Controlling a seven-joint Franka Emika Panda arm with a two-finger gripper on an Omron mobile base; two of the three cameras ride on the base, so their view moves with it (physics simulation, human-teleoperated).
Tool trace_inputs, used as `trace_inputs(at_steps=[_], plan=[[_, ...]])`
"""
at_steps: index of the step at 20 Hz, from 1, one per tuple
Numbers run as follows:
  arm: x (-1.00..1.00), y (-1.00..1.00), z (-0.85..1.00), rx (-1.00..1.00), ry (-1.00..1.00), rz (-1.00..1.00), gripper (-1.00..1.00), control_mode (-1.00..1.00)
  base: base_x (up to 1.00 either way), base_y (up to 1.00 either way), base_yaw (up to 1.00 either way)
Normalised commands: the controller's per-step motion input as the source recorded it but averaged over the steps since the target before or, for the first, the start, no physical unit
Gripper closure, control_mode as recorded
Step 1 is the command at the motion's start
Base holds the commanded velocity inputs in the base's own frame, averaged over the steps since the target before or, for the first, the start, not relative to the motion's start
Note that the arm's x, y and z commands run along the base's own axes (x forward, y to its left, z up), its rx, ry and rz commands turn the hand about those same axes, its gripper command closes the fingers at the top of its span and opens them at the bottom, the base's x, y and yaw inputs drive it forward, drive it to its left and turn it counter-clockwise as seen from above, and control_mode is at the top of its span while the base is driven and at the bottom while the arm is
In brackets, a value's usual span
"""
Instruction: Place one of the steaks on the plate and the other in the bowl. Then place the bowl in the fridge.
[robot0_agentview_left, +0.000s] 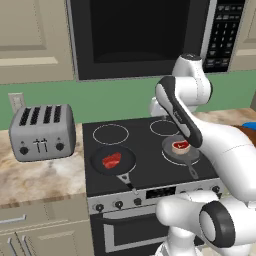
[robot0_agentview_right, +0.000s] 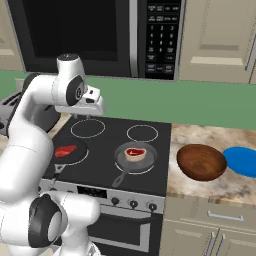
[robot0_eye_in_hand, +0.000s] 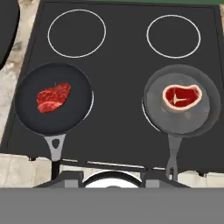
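High above the stovetop (robot0_agentview_right: 115, 145) hangs the gripper (robot0_agentview_right: 89, 116), and from these angles I cannot tell how its jaws stand; nothing sits between them as far as the pictures let me see. Looking down from the hand, both steaks lie straight below. Bright red steak (robot0_eye_in_hand: 53, 97) rests in the black frying pan (robot0_eye_in_hand: 30, 118) on the front left burner, its handle pointing toward the stove's front edge. Across the stovetop, well apart from it, the fat-rimmed steak (robot0_eye_in_hand: 182, 97) sits in the grey frying pan (robot0_eye_in_hand: 192, 124) on the front right burner, handle also pointing to the front.

Over on the counter to the right of the stove stands the dark brown bowl (robot0_agentview_right: 201, 161), upright, and just beside it, further right, the blue plate (robot0_agentview_right: 241, 161) lies flat, its edge running out of frame. Behind the pans, the two rear burner rings are bare. On the counter left of the stove stands a silver toaster (robot0_agentview_left: 42, 131), and the black microwave (robot0_agentview_left: 140, 35) hangs above the range.
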Motion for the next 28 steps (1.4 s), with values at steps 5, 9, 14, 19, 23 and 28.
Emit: trace_inputs(at_steps=[5,9,14,19,23,28], plan=[[0.00,-0.18,-0.25,0.00,0.01,-0.12,-1.00,-1.00,0.00,0.00,0.00],[0.00,-0.30,-0.39,0.00,0.03,-0.27,-1.00,-1.00,0.00,0.00,0.00],[0.00,-0.36,-0.30,0.00,0.02,-0.28,-1.00,-1.00,0.00,0.00,0.00],[0.01,-0.51,-0.13,0.00,0.10,-0.29,-1.00,-1.00,0.00,0.00,0.00],[0.01,-0.45,-0.25,0.00,0.08,-0.28,-1.00,-1.00,0.00,0.00,0.00],[0.09,-0.41,-0.31,-0.01,0.06,-0.31,-1.00,-1.00,0.00,0.00,0.00]])
